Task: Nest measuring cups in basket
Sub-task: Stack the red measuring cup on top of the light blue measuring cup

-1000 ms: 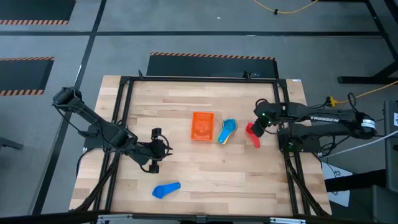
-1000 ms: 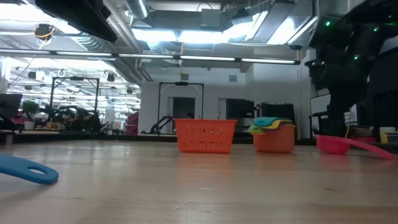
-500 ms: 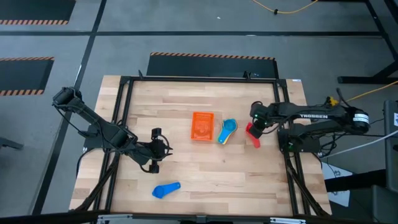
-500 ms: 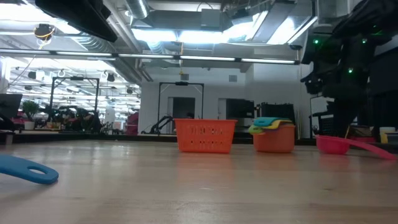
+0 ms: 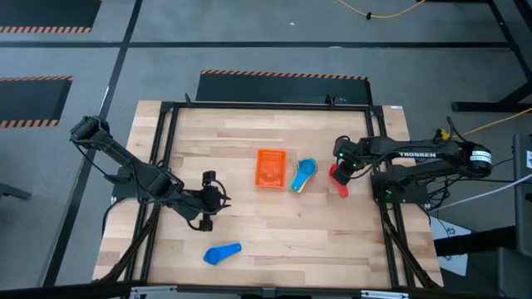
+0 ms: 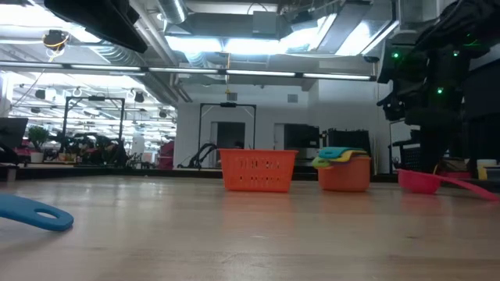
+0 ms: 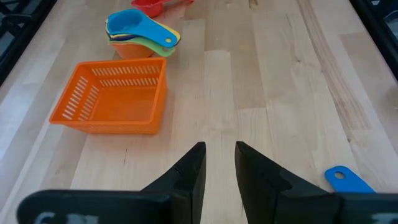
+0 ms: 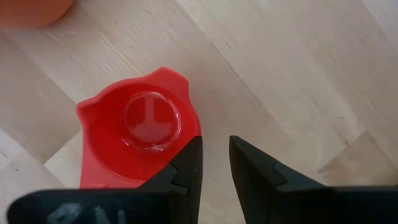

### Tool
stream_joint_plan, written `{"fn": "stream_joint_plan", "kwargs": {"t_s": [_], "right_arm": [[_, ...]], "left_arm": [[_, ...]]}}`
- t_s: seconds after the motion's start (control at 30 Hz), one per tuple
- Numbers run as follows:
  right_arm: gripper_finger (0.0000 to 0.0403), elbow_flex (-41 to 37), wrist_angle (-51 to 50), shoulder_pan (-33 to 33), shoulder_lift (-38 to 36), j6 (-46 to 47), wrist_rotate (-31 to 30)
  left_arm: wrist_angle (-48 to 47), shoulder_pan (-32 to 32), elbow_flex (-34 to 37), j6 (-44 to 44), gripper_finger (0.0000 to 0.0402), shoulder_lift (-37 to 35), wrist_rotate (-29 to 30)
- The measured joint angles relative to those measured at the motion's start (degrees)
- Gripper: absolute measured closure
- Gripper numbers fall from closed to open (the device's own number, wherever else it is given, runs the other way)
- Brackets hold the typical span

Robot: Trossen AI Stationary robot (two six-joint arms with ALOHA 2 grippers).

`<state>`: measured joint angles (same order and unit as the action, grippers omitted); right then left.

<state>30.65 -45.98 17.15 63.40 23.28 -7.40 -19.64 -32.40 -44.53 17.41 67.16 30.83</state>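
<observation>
Right gripper (image 8: 214, 163) hovers over the small red round plastic measuring cup (image 5: 337, 178), jaws nearly together and empty, the cup's rim just beside its fingertips; the small orange rectangular mesh plastic basket (image 5: 270, 168) sits empty at centre, the nested stack of cups (image 5: 303, 175) at its 3 o'clock. Left gripper (image 7: 220, 163) waits at the basket's 8 o'clock, jaws narrowly apart. Judgement: open wider, straddle the red rim squarely, then close.

On the table (image 5: 249, 141), the basket (image 5: 270, 168) sits at centre; the stacked cups (image 5: 304, 174) lie just at its 3 o'clock, one cup (image 5: 337, 179) farther out, another cup (image 5: 223, 253) at 7 o'clock.
</observation>
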Motion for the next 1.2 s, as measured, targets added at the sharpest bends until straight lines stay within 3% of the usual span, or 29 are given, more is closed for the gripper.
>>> {"fn": "stream_joint_plan", "kwargs": {"t_s": [1.0, 1.2], "right_arm": [[0.0318, 0.0, 5.1, 0.0, -0.1, -2.1, 0.2], [0.0318, 0.0, 6.2, 0.0, -0.1, -4.3, 4.2]], "left_arm": [[0.0, 0.0, 0.0, 0.0, 0.0322, 0.0, 0.0], [0.0, 0.0, 0.0, 0.0, 0.0322, 0.0, 0.0]]}}
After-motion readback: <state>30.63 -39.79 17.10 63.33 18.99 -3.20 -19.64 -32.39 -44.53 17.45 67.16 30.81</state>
